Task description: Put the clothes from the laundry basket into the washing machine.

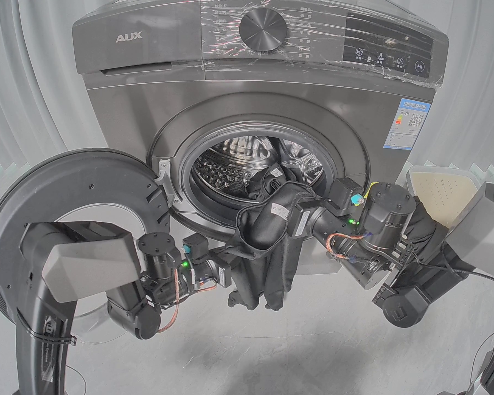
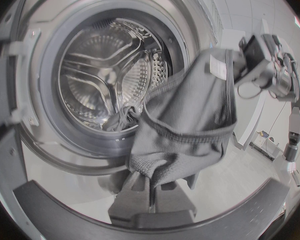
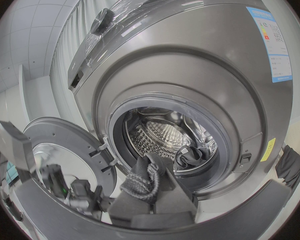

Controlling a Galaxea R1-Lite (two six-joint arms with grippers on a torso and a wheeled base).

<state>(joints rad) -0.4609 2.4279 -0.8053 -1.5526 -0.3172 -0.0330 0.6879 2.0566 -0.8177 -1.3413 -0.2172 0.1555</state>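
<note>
The grey washing machine stands with its round door swung open to the left. A dark garment hangs in front of the drum mouth, stretched between both grippers. My left gripper is shut on its lower left edge, seen close as pinched knit cloth at the left gripper. My right gripper is shut on the upper right edge, at the drum's rim; its own view has bunched cloth in the right gripper. Another dark garment lies inside the drum.
A pale perforated basket sits at the right beside the machine, with dark clothes spilling from it behind my right arm. The open door takes up the left side. Bare grey floor lies in front.
</note>
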